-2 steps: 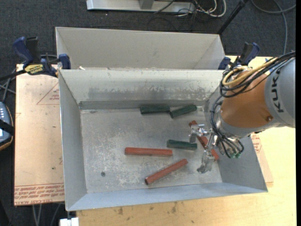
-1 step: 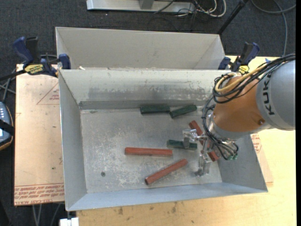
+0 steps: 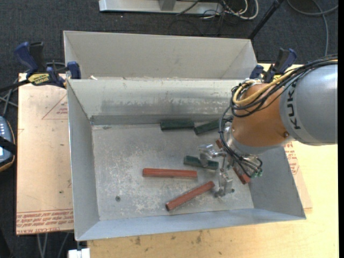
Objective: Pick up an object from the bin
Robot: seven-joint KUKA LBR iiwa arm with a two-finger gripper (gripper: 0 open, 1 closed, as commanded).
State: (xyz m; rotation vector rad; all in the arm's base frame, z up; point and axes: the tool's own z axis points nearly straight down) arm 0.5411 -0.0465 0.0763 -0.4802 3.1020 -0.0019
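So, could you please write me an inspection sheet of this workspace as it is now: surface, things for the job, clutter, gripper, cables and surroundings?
Surface: grey metal bin, its floor scuffed.
Job's things: flat red-brown stick near the middle; slanted red-brown stick toward the front; two dark green sticks by the back wall; a third green stick just left of the gripper.
Clutter: nothing seen.
Gripper: gripper low in the bin's right part, at the slanted stick's right end; a hold cannot be confirmed.
Cables: wrist cables looped on the arm; floor cables behind the bin.
Surroundings: dark carpet.
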